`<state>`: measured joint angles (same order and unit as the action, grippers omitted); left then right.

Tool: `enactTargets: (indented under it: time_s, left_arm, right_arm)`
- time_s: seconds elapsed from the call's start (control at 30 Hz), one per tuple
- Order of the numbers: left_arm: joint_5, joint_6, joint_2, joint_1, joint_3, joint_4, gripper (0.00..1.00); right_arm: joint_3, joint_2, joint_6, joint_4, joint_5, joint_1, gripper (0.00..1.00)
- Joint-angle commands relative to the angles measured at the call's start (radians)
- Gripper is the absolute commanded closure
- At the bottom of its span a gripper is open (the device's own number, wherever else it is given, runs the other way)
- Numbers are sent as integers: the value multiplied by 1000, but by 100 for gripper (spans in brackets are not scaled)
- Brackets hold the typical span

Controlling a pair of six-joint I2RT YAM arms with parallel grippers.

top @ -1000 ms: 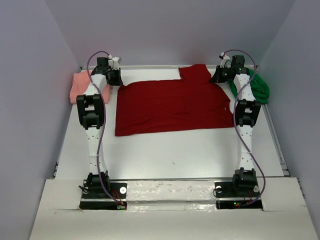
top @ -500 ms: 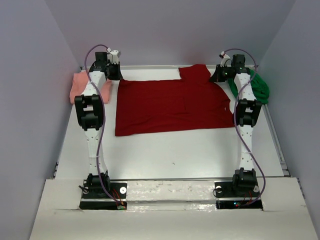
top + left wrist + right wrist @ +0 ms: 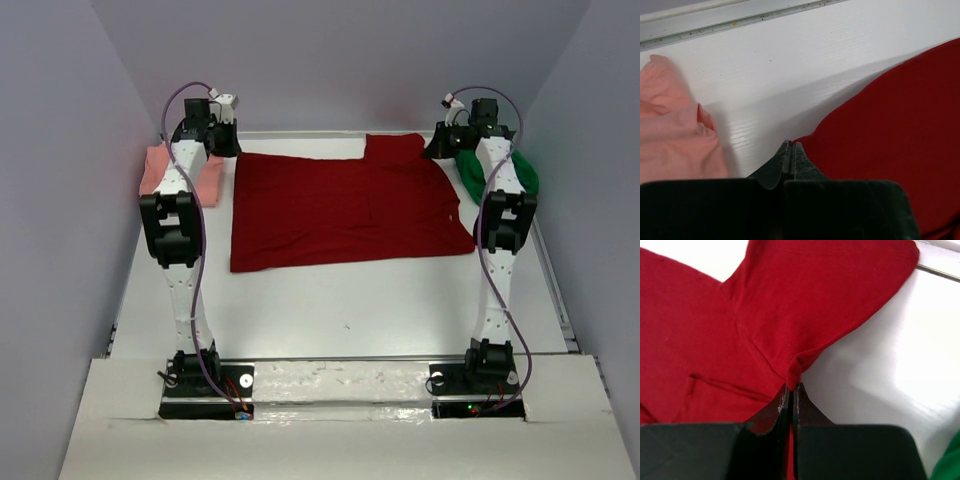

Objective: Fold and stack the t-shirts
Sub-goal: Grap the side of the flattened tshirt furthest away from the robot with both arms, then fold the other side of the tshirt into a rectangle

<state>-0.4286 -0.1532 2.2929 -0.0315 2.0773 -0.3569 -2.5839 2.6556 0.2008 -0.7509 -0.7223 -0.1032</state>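
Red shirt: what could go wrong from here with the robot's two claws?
The right gripper holds only a small pucker of the dark red shirt by its sleeve, so it might slip out when pulled. The left gripper pinches just the shirt's very corner, an even thinner hold. The pink shirt lies close beside that gripper and could get snagged.

The left arm [image 3: 178,215] is blocking part of the salmon-pink t-shirt [image 3: 157,175], the right arm [image 3: 503,210] part of the green t-shirt [image 3: 527,178]. The dark red t-shirt [image 3: 900,125] is running off the left wrist view; whether the left gripper [image 3: 791,146] is nipping it is unclear.
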Motion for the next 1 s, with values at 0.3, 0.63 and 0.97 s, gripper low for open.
enactTargets:
  time_s: [0.3, 0.63, 0.97]
  left_arm:
    - [19, -48, -160, -2, -83, -19, 100]
    - [-10, -55, -190, -10, -111, -40, 100]
    - [-27, -62, -207, -13, -140, -50, 100]
  right_arm:
    - [231, -227, 117, 27, 15, 8, 100]
    - [307, -281, 146, 24, 43, 8, 100]
    - [381, -353, 186, 22, 98, 8, 100]
